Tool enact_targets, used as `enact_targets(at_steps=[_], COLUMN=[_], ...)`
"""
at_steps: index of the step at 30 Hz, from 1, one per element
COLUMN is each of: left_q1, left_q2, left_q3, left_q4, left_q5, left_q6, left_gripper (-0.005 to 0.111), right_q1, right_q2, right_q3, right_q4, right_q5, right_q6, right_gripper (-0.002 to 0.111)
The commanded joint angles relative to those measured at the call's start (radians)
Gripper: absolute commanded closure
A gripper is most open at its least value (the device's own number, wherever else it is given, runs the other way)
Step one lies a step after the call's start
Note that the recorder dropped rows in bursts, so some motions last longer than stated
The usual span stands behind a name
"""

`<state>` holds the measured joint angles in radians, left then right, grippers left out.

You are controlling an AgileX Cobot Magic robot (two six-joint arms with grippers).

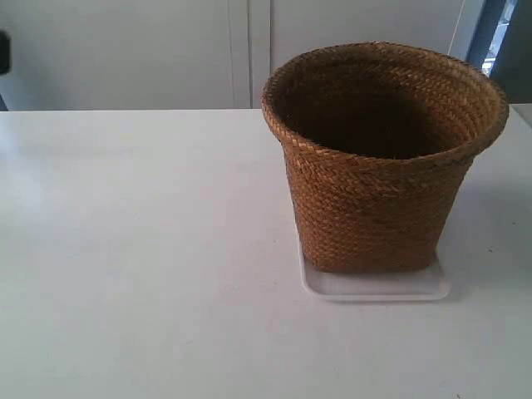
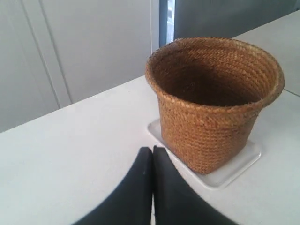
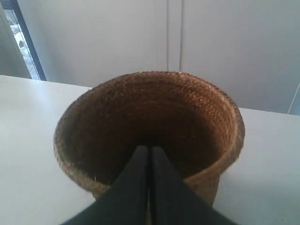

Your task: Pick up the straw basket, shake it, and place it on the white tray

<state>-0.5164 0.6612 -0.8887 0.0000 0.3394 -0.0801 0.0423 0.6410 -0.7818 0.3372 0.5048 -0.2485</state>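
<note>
Basket of brown woven straw, tall and tapered, stands upright on the flat glossy white tray, on a white table with pale cabinet doors behind. In the left wrist view, the black left claw is clenched, grasping nothing, near the tray's corner. In the right wrist view, the black right claw is clenched too, before the basket's rim; whether it touches I cannot tell.
</note>
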Motion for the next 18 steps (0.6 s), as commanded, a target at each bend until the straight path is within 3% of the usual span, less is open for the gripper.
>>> enact_targets(at_steps=[1, 6, 18], left_q1=[-0.005, -0.005, -0.005], left_q2=[-0.137, -0.167, -0.167], left_q3=[0.148, 0.257, 0.26], left_q4=[0.076, 0.076, 0.076], left_q5=[-0.009, -0.059, -0.034], left_q6=[-0.064, -0.062, -0.055], left_gripper=[0.107, 0.107, 0.107], right_q1=[-0.004, -0.004, -0.004], right_q2=[-0.191, -0.323, -0.357], right_q3=[0.178, 0.296, 0.319], right_q4=[0.004, 0.002, 0.004], right_q5=[-0.024, -0.032, -0.033], right_q6=[-0.069, -0.069, -0.069], right_gripper=[0.108, 0.108, 0.108])
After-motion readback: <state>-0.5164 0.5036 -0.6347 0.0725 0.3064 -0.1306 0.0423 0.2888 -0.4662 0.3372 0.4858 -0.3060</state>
